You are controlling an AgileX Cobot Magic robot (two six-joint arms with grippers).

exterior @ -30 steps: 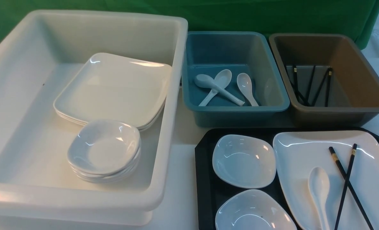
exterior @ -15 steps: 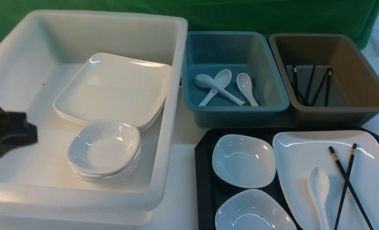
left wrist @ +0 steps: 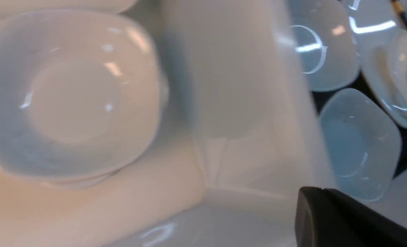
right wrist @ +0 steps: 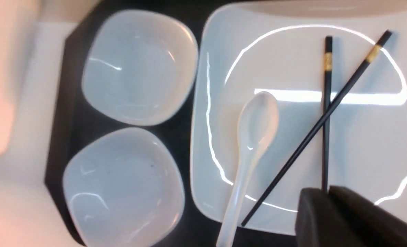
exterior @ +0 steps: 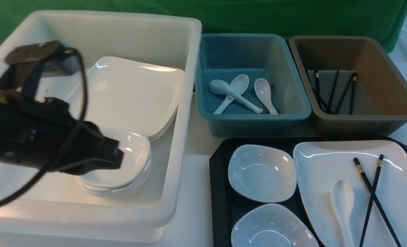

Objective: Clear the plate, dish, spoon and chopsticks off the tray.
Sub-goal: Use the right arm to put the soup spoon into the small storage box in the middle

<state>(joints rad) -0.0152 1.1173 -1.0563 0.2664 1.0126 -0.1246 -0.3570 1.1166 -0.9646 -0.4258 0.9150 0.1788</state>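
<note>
Swinging in from the left, the left arm [exterior: 25,137] now reaches across the white tub [exterior: 189,103], where a moment ago only its tip showed. Nothing on the tray [exterior: 220,192] has shifted. The left claw [exterior: 114,158] is clenched and empty, hanging over the stacked dishes [exterior: 136,154] in the tub's near part, with the stacked plates [exterior: 131,96] behind them. The teal bin [exterior: 254,118] holds three spare spoons [exterior: 237,91], and the brown bin [exterior: 361,120] just beside it holds spare chopsticks [exterior: 333,91].

On the tray, the far dish [exterior: 261,173] and near dish [exterior: 272,226] sit left of the plate [exterior: 326,161]. The plate carries the spoon [exterior: 342,199], bowl up, and the crossed chopsticks [exterior: 371,195]. The right claw [right wrist: 328,197] hovers above the plate's near side. It is nearly clenched.

A strip of bare worktop [exterior: 196,192] separates tub and tray. The plate's rim runs just beside both dishes, and the spoon's handle overhangs the plate's near rim.

All the crockery is glossy white, the dishes deep and rounded-square. The tray is flat and black with cut corners.
</note>
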